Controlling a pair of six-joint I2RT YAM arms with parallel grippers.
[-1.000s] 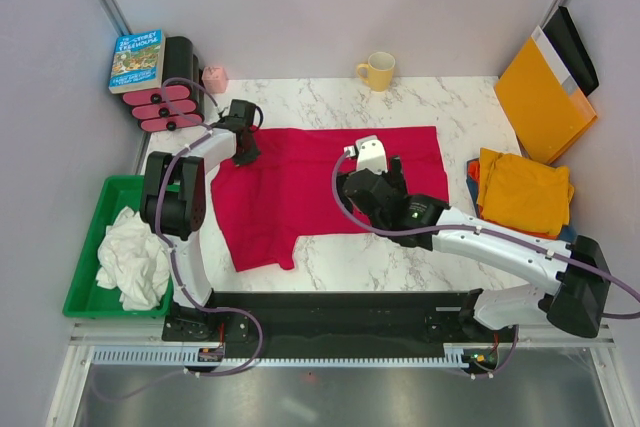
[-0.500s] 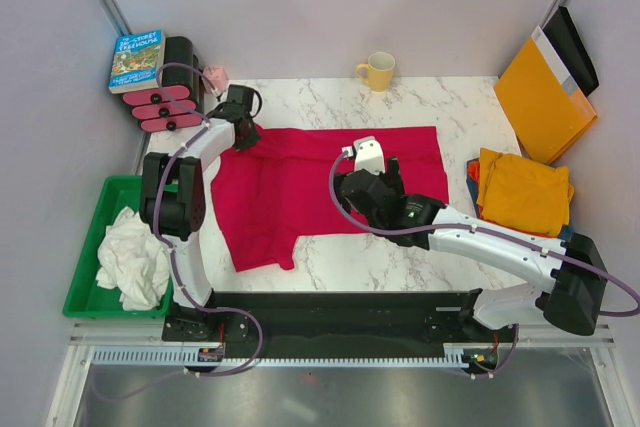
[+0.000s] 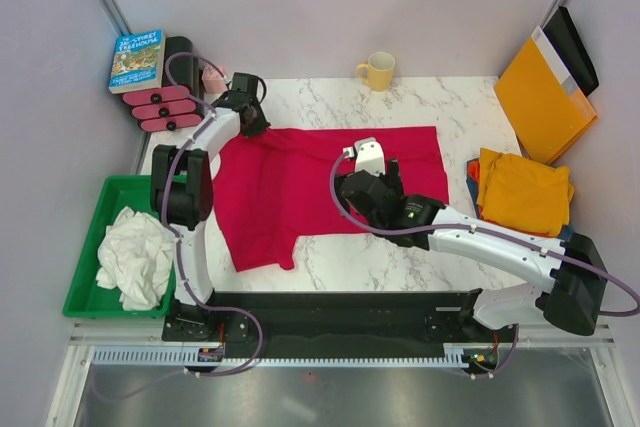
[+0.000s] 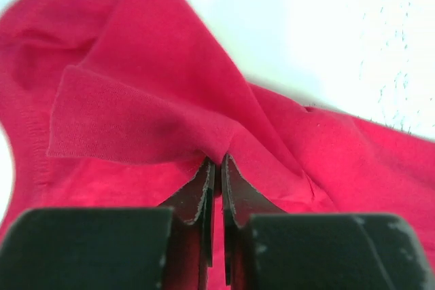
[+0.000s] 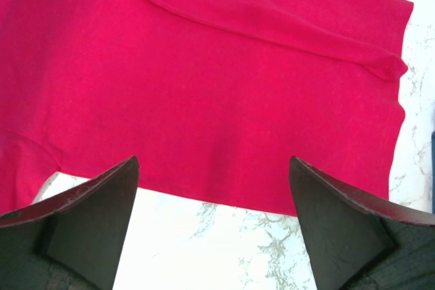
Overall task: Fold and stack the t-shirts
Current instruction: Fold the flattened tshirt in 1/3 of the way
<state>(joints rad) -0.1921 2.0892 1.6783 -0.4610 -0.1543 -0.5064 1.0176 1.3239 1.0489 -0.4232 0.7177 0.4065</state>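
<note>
Since a second ago the left gripper (image 4: 217,166) has swung toward the back, dragging a fold of the crimson red cloth t-shirt (image 3: 300,182) pinched in its jaws. The shirt lies spread on the white marble table (image 3: 400,257) beneath the right gripper (image 5: 212,164), which is spread wide and empty.

The spread t-shirt (image 3: 320,182) is lying across the middle of the table (image 3: 460,117). From it, the mug (image 3: 378,70) is standing at 12 o'clock, the envelope (image 3: 542,97) is leaning at 2, the folded t-shirts (image 3: 522,190) are sitting at 3, the bin (image 3: 118,192) is sitting at 8 with a crumpled t-shirt (image 3: 135,257) in it, and the book (image 3: 137,59) is resting at 10. My left claw (image 4: 217,164) is gripping its 11 o'clock corner; my right claw (image 5: 214,168) is hanging over its middle
</note>
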